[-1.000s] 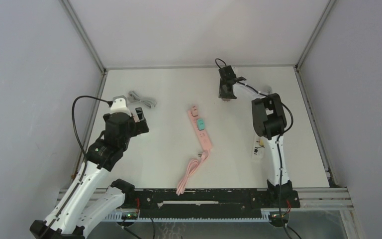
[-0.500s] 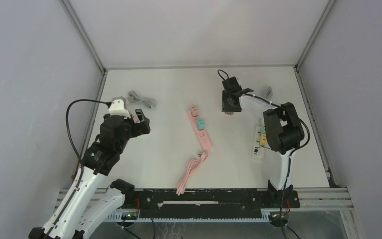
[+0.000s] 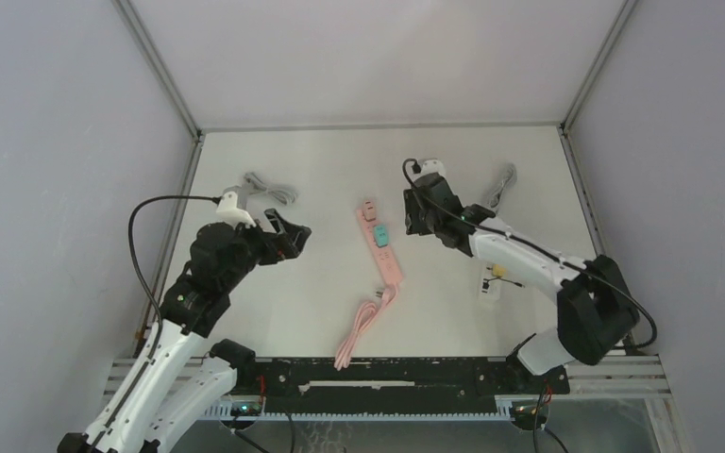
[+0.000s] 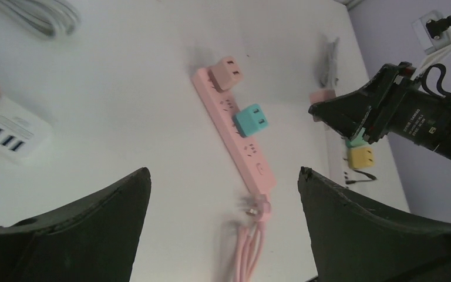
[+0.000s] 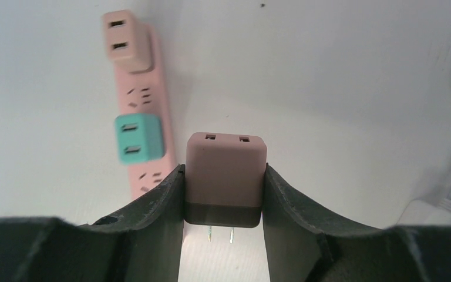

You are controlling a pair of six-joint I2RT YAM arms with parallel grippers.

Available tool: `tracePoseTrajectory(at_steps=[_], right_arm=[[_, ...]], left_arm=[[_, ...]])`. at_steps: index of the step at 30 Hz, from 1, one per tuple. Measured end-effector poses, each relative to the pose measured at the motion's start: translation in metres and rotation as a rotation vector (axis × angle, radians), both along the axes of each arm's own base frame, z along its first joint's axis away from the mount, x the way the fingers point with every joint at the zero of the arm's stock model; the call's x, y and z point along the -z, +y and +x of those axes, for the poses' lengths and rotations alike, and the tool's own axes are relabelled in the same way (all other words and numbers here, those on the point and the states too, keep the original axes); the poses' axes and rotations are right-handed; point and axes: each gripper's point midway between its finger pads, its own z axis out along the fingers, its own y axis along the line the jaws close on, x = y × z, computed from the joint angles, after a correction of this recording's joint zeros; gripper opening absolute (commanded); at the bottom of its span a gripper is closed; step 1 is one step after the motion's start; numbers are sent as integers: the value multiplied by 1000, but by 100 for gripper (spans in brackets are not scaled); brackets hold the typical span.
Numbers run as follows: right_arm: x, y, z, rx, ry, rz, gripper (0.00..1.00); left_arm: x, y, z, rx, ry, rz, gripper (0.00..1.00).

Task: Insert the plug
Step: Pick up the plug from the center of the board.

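The right gripper (image 3: 419, 215) is clamping its two fingers about halfway shut on the flat sides of the brown-pink plug (image 5: 225, 176), holding it upright with both prongs pointing down and hanging clear of the table (image 3: 321, 283). Over the last second that arm has been lifting and coming forward from the back of the table, and it is now carrying the plug just beside the pink power strip (image 3: 380, 243), on the strip's right and near its far end. The strip is already carrying a pink adapter (image 5: 126, 40) at its far end and a teal adapter (image 5: 138, 138) a little nearer the cable, with bare sockets showing between them and beyond the teal one (which socket is being aimed for, I cannot tell). The transport is looking nearly done; what is remaining seems to be a small sideways shift over a free socket, then lining up the prongs and pressing down. The left gripper (image 3: 288, 234) is standing wide open and empty, having been leaning in toward the strip from the left, perhaps to steady it.
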Motion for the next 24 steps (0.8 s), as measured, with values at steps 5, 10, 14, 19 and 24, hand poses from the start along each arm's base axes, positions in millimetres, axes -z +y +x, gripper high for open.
tracePoseTrajectory(at_steps=[5,10,14,19,24], right_arm=[[-28,10,-30,-60,-105,57,11],[-42,11,-56,-97,-195,111,11],[-50,16,-71,-134,-262,161,11],[-60,30,-84,-203,-352,224,8],[-65,42,-92,-270,-422,262,8]], left_arm=[[12,-24,-3,66,51,-136,96],[10,-49,-3,133,77,-213,96],[2,-71,-7,200,71,-275,95],[-6,-96,-11,266,82,-340,93],[-6,-118,-15,324,99,-370,89]])
